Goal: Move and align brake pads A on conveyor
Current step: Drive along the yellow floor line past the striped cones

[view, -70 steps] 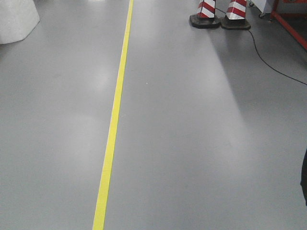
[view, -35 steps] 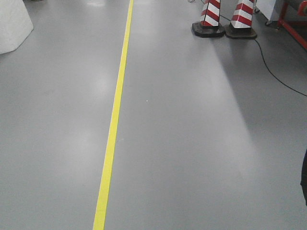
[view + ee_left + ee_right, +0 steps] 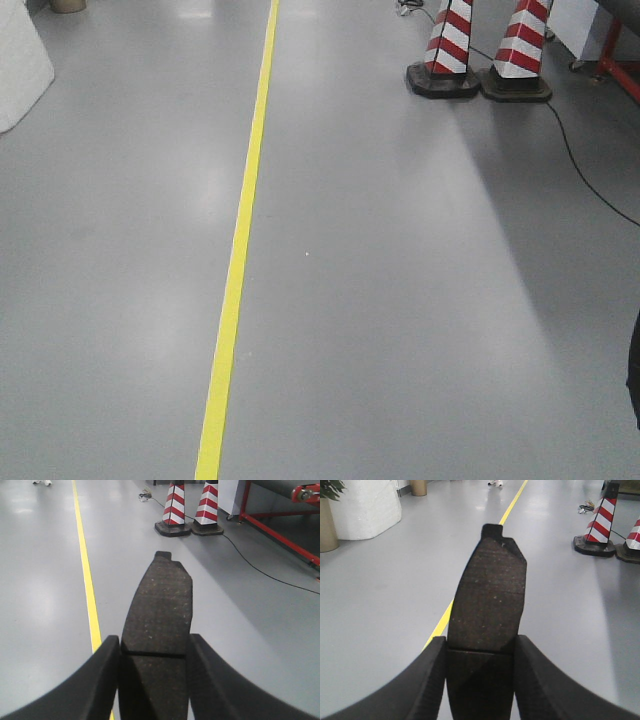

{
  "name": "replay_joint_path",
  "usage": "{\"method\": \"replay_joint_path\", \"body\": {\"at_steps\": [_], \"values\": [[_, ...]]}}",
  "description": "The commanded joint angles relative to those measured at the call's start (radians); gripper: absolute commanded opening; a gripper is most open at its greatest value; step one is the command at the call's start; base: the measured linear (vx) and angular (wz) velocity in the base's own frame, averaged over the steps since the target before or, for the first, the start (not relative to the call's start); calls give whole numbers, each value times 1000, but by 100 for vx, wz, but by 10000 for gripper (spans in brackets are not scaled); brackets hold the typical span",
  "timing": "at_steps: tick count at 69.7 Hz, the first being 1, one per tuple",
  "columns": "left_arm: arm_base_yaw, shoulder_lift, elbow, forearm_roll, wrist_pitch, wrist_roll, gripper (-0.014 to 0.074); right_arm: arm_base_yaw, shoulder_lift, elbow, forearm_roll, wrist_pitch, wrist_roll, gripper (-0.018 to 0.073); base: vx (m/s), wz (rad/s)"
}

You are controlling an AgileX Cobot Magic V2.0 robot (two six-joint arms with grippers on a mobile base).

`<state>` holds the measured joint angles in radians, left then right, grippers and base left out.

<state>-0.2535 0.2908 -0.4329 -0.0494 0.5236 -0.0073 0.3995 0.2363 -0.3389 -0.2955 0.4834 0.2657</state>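
Each gripper holds one brake pad over the grey floor. In the left wrist view, my left gripper (image 3: 154,645) is shut on a dark-grey speckled brake pad (image 3: 160,600), gripped at its groove and pointing forward. My right gripper (image 3: 481,647) is shut the same way on a second brake pad (image 3: 490,595), whose notched tip points away. A dark belt on a red frame (image 3: 280,515) at the far right looks like the conveyor's end. Neither gripper shows in the front view.
A yellow floor line (image 3: 238,250) runs straight ahead. Two red-and-white cones (image 3: 445,50) stand at the right with a black cable (image 3: 590,180) trailing from them. A white block (image 3: 20,70) sits at the left, and a planter (image 3: 326,525) beside it.
The front view has advanced along the floor: the cones have shifted down and to the right in the frame, and the white block has slid toward the left edge.
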Motion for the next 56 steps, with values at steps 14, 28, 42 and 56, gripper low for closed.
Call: {"method": "replay_joint_path", "body": {"at_steps": [14,28,42,56], "values": [[-7,10,-26,-7,-92,-1,104,-1,7,-32,-21,-97,-6,111,53,-2],[-7,10,-26,-7,-92,-1,104,-1,7,-32,-21,-97,-6,111,54,-2],[-7,10,-26,-7,-92,-1,104,-1,7,-32,-21,-97,-6,111,54,-2],[-7,10,-26,-7,-92,-1,104,-1,7,-32,-21,-97,-6,111,57,-1]]}}
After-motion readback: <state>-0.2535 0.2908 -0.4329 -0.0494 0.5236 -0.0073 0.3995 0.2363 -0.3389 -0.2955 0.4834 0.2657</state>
